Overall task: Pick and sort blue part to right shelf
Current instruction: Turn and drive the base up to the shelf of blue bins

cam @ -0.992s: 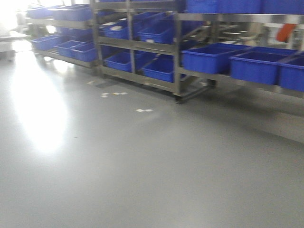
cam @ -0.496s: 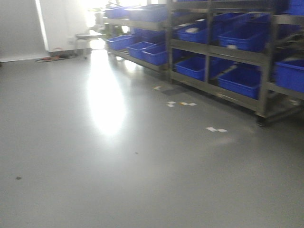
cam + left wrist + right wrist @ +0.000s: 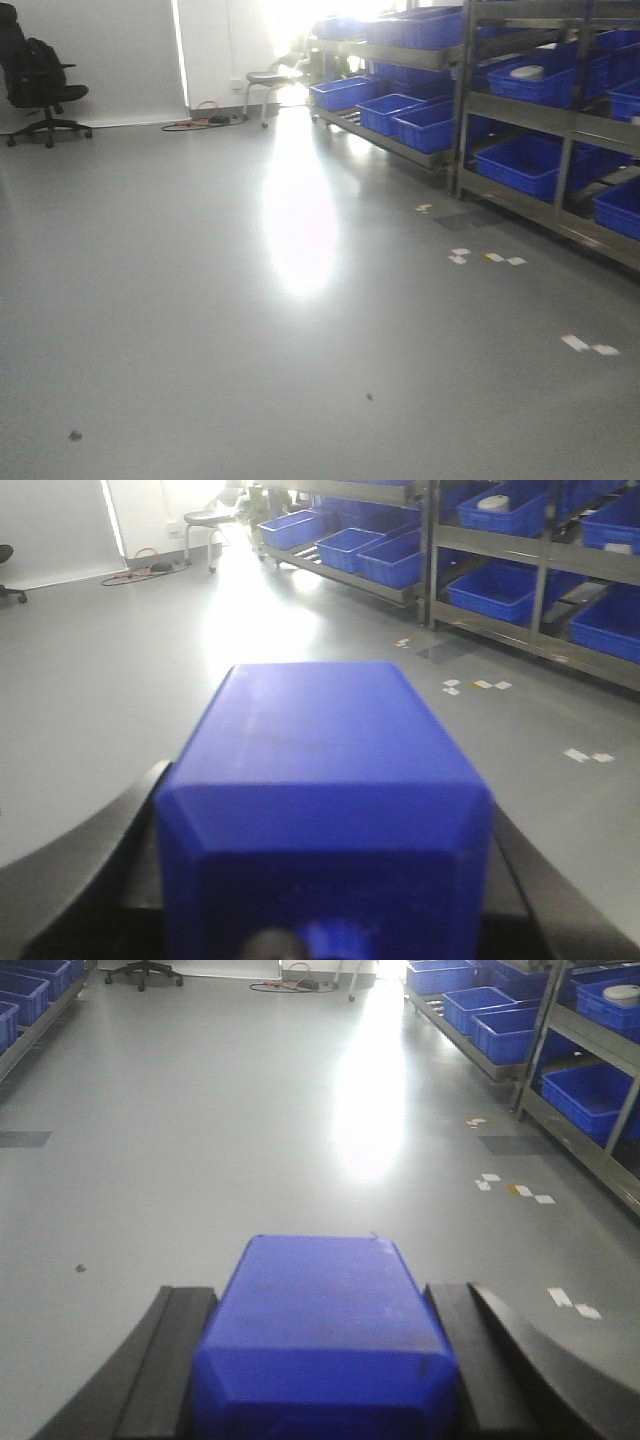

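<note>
From the front camera I see a glossy grey floor (image 3: 200, 340) with a bright band of glare (image 3: 300, 230) down its middle. The right shelf (image 3: 463, 120), a steel rack, lines the right edge with blue bins (image 3: 525, 165) tilted in its tiers. One upper bin holds a white round object (image 3: 527, 72) that I cannot identify. White tape scraps (image 3: 487, 257) lie on the floor just in front of the rack. A black office chair (image 3: 40, 75) stands far left by the wall, and a stool (image 3: 268, 80) stands at the back with an orange cable (image 3: 200, 118) on the floor near it. On the left wrist camera the left tool (image 3: 325, 810) is closed on a blue part (image 3: 320, 730) — a blocky piece with bevelled edges that fills the frame. The tool's dark fingers (image 3: 110, 870) sit against both of its sides. The part is held over open floor, well apart from the right shelf (image 3: 432, 560), which stands ahead and to the right. On the right wrist camera the right tool (image 3: 325, 1350) likewise grips a second blue part (image 3: 325, 1310) between black pads (image 3: 180, 1360) — also over bare floor. The shelf (image 3: 533, 1050) is off to the right here, and more bins (image 3: 20, 995) sit at the far left edge.
</note>
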